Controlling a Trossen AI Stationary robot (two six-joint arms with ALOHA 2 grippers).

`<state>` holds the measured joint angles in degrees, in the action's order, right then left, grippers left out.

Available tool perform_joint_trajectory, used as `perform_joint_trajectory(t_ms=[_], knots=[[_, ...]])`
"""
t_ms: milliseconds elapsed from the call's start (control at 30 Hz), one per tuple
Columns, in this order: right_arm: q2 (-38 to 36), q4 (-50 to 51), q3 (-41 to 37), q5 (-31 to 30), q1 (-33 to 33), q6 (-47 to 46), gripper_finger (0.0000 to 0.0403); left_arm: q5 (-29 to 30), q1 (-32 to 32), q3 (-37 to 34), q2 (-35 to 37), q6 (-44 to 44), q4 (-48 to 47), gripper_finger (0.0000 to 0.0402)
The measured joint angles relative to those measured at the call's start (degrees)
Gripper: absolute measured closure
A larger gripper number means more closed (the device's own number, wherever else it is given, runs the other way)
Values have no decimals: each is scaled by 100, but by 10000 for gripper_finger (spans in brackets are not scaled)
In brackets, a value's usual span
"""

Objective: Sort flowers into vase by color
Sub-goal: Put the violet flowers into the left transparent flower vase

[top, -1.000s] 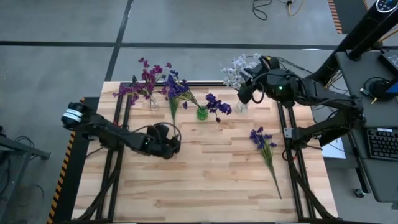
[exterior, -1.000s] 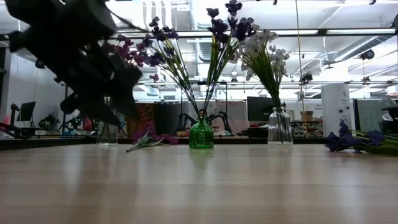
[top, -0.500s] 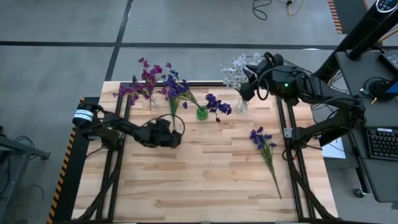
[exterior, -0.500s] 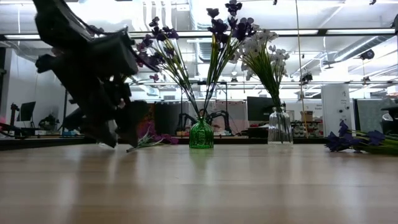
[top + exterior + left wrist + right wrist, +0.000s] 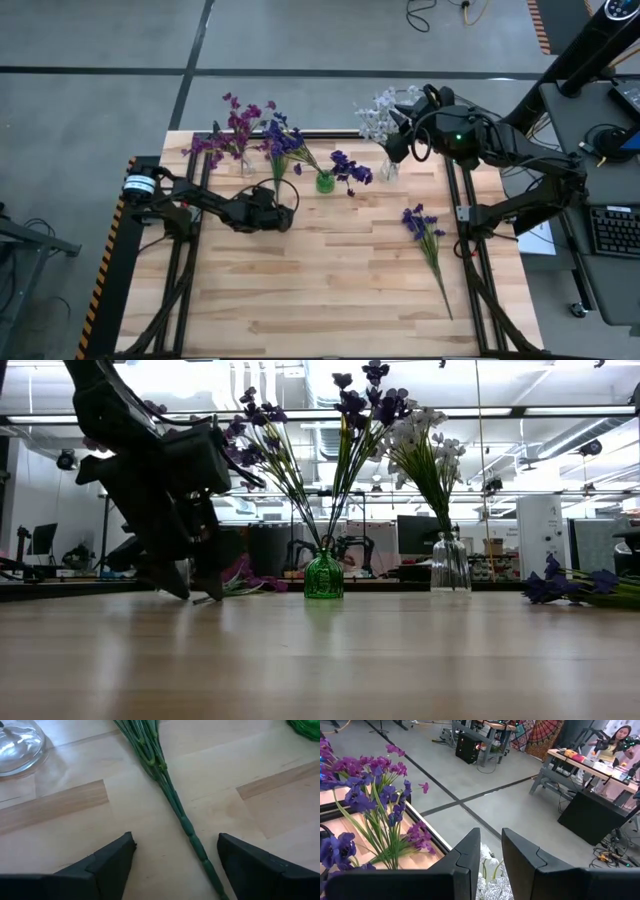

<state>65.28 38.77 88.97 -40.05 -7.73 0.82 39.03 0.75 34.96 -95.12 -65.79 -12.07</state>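
Note:
A magenta sprig [image 5: 278, 165] lies flat on the table, blossoms toward the far edge. Its green stem [image 5: 170, 795] runs between the fingers of my open left gripper [image 5: 175, 840], which hangs low over the stem's free end [image 5: 277, 203] without touching it. My right gripper [image 5: 393, 140] hovers above the white flowers [image 5: 378, 115] standing in a clear vase [image 5: 388, 172]; its fingers [image 5: 490, 840] stand a narrow gap apart and hold nothing. Magenta flowers [image 5: 232, 130] stand in another clear vase [image 5: 245, 165], and blue-violet ones in a green vase [image 5: 325, 182].
A blue-violet sprig [image 5: 428, 240] lies on the table's right side, stem toward the near edge. The three vases line the far edge. Apart from that stem, the near half of the wooden table [image 5: 320, 300] is bare. A person sits at a desk [image 5: 615, 740] beyond the table.
My left gripper has moved toward the far edge and come down close to the table, arriving astride the lying sprig's stem end. My right gripper has risen slightly above the white flowers.

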Motion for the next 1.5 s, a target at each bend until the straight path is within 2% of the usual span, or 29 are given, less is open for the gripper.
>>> perform_joint_trajectory(t_ms=[400, 733, 1200, 1500], knots=[[2, 170, -11, 2, -2, -33, 330, 33, 11, 0, -180, -270, 2, 297], [2, 179, -13, 4, 0, -39, 330, 7, 13, 0, -180, -299, 28, 388], [4, 453, -13, 6, 0, -229, 330, -19, 64, -6, -85, -240, -63, 399], [2, 443, -13, 6, -1, -147, 330, -374, 396, -39, 573, -228, -809, 401]])
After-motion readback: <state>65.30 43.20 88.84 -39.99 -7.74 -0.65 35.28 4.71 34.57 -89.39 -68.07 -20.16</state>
